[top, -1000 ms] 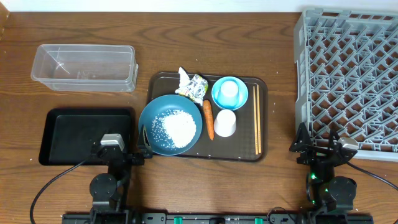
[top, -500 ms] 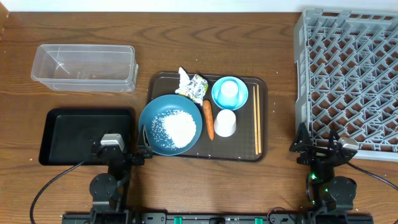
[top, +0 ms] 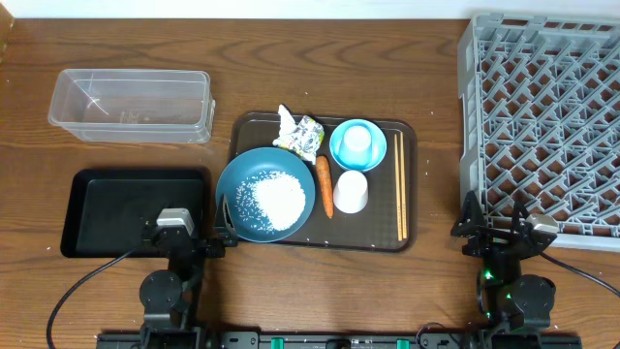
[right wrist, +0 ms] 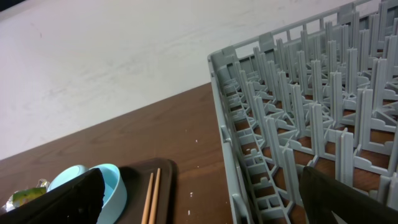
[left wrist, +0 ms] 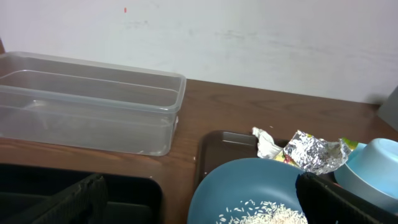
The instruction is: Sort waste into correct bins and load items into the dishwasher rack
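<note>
On the brown serving tray (top: 411,131) sit a wide blue bowl (top: 237,204) holding white rice (top: 276,198), an orange carrot (top: 325,186), a crumpled wrapper (top: 302,134), a white cup (top: 351,191), a pale-blue cup (top: 357,140) inside a small light-blue bowl (top: 339,153), and chopsticks (top: 401,184). The clear tub (top: 131,105) and the black tray (top: 107,208) lie to the left. At the right stands the grey rack (top: 542,126). My left gripper (top: 187,233) stands open between black tray and blue bowl (left wrist: 249,186). By the rack's near corner my right gripper (top: 495,225) is open. Neither holds anything.
Bare wooden table separates the brown tray from the rack (right wrist: 298,112). In the right wrist view, the chopsticks (right wrist: 151,196) lie at the tray's right edge. The left wrist view shows the clear tub (left wrist: 87,106) and the wrapper (left wrist: 311,152) ahead, with a white wall behind.
</note>
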`<state>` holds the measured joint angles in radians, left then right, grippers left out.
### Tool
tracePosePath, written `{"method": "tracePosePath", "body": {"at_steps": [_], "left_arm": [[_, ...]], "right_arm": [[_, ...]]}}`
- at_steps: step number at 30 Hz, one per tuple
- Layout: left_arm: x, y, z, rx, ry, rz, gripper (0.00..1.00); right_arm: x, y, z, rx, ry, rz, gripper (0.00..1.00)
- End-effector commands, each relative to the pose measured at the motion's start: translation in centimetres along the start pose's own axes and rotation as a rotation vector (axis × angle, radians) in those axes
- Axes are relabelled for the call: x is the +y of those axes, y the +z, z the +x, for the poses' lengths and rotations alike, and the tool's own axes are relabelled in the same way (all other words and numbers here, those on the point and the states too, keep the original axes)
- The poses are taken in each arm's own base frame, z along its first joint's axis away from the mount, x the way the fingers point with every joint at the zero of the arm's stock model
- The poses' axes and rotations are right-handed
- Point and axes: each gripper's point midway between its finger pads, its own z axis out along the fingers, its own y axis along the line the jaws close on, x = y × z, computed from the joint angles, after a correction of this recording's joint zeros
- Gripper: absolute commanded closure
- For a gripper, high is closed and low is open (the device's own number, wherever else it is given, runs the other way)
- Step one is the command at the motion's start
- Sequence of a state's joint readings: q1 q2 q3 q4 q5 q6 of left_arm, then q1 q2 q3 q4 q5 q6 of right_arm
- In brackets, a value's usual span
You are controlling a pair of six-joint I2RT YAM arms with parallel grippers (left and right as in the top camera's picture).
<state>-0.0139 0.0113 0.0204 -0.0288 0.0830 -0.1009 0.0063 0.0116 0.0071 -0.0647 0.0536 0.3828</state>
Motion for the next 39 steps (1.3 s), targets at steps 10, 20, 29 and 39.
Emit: {"method": "tracePosePath", "body": {"at_steps": [10,20,29,39], "left_arm": [[-4.4,-0.5,1.4,0.107,-0.406,0.252,0.0],[-5.7,-1.3,-0.6,0.118,-0.517,0.307,0.01],[-6.4,-2.0,-4.3,0.327,-0.342,0.238,0.01],[-11.9,-0.5,-5.6,0.837,-0.234,0.353,0.01]], "right_arm": [[0.0,0.0,0.0,-0.004,0.005,0.004,0.01],[0.0,0.0,0.0,-0.004,0.005,0.004,0.01],[0.0,0.0,0.0,-0.004,0.005,0.004,0.01],[0.0,0.0,0.0,-0.004,0.005,0.004,0.01]]}}
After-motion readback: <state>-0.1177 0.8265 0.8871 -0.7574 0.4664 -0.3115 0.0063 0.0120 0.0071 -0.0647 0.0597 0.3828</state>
